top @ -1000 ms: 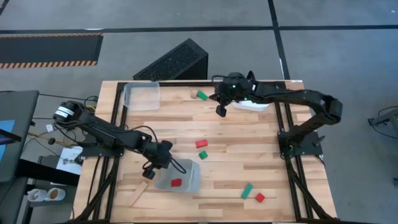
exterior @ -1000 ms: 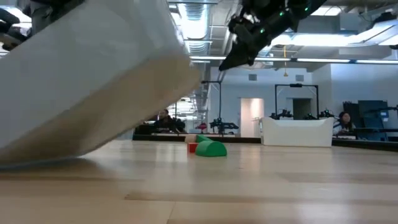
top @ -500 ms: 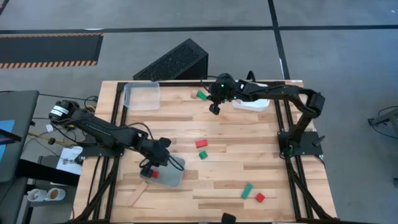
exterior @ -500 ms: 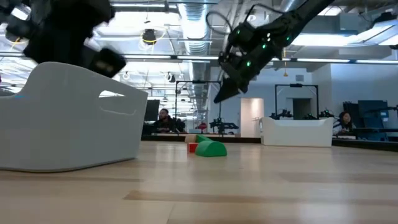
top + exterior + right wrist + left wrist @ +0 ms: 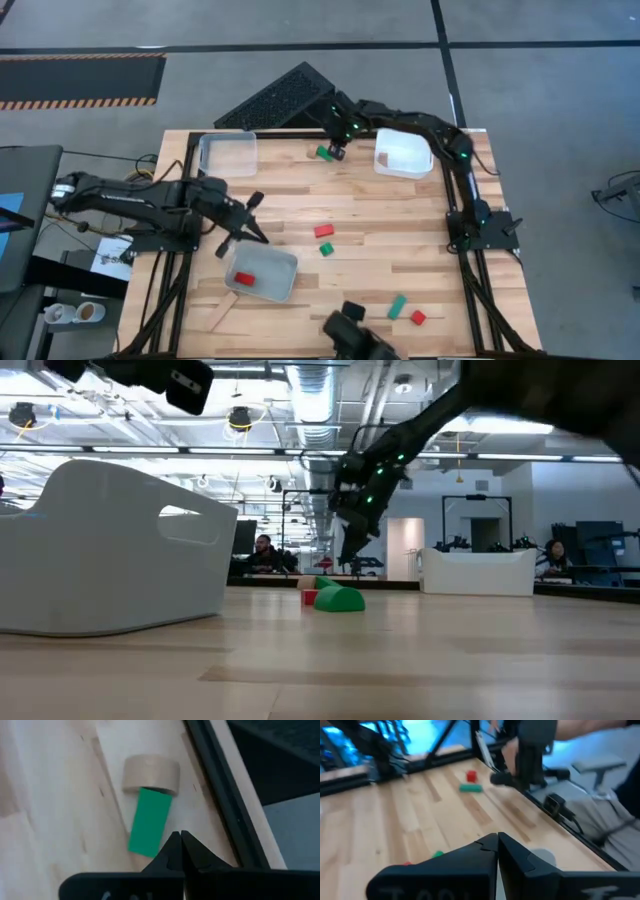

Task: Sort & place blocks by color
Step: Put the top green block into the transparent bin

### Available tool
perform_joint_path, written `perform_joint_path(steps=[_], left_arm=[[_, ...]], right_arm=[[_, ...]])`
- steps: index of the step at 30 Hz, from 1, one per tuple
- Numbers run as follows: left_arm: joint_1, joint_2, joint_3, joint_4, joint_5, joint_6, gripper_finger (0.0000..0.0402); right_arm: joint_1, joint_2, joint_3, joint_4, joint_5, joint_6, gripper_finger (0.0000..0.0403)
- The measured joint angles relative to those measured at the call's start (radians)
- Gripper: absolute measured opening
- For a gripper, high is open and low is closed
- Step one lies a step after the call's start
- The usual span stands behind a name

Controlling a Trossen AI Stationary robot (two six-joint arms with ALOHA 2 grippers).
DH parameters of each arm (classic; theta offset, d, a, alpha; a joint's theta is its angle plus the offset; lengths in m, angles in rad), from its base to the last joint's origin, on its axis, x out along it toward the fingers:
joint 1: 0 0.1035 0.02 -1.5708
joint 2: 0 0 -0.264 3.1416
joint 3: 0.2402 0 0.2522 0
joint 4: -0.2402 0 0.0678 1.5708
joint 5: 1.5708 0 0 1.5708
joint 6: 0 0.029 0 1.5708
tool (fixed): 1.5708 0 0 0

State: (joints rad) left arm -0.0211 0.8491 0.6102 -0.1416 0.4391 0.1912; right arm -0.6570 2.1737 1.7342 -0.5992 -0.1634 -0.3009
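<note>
My right gripper (image 5: pixel 337 150) (image 5: pixel 180 838) is shut and points down, close over the near end of a flat green block (image 5: pixel 149 821) (image 5: pixel 323 152) at the table's far edge. A round light-wood block (image 5: pixel 151 774) lies at that block's other end. My left gripper (image 5: pixel 252 228) (image 5: pixel 497 841) is shut with nothing in it, raised above the table's left half, just beyond a whitish tray (image 5: pixel 280 285) with a red block (image 5: pixel 246 279) in it. A red block (image 5: pixel 323 230) and a green block (image 5: pixel 326 248) lie mid-table. A green block (image 5: pixel 397 305) and a red block (image 5: pixel 417 317) lie near the front.
A translucent tray (image 5: pixel 227 165) stands at the far left, and a white tray (image 5: pixel 412 165) holding a light-wood block (image 5: pixel 383 158) at the far right. A light-wood bar (image 5: pixel 222 312) lies near the front left. A dark object (image 5: pixel 350 335) juts over the near edge.
My left gripper has come away from the whitish tray, rising and drawing back toward the table's left edge. The tray, tipped up before, has settled flat a little farther left. My right gripper has gone down and toward the far left, to the green block.
</note>
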Motion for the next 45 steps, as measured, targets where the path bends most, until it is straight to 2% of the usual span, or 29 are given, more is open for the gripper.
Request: perform_joint_path(steps=[6,15,27,30,33,39,42,45], left_arm=[[0.063,-0.033,-0.034,0.029,0.025,-0.028,0.0],[0.069,-0.031,-0.035,0.028,0.032,-0.005,0.0],[0.069,-0.031,-0.035,0.024,0.04,0.006,0.0],[0.069,-0.031,-0.035,0.02,0.045,-0.001,0.0],[0.068,-0.031,-0.035,0.02,0.046,-0.009,0.0],[0.068,-0.031,-0.035,0.018,0.053,-0.02,0.0],[0.067,-0.031,-0.035,0.018,0.053,-0.02,0.0],[0.067,-0.031,-0.035,0.018,0.053,-0.02,0.0]], right_arm=[[-0.03,0.176,0.269,-0.183,-0.021,-0.081,0.0003],[-0.025,0.39,0.611,-0.422,-0.031,-0.163,0.0002],[0.001,0.387,0.604,-0.509,-0.206,-0.219,0.0002],[0.027,0.387,0.604,-0.553,-0.201,-0.23,0.0001],[0.041,0.384,0.608,-0.575,-0.131,-0.231,0.0001],[0.031,0.361,0.616,-0.641,-0.119,-0.246,0.0001],[0.031,0.324,0.62,-0.653,-0.139,-0.226,0.0001],[0.038,0.291,0.619,-0.647,-0.205,-0.216,0.0001]])
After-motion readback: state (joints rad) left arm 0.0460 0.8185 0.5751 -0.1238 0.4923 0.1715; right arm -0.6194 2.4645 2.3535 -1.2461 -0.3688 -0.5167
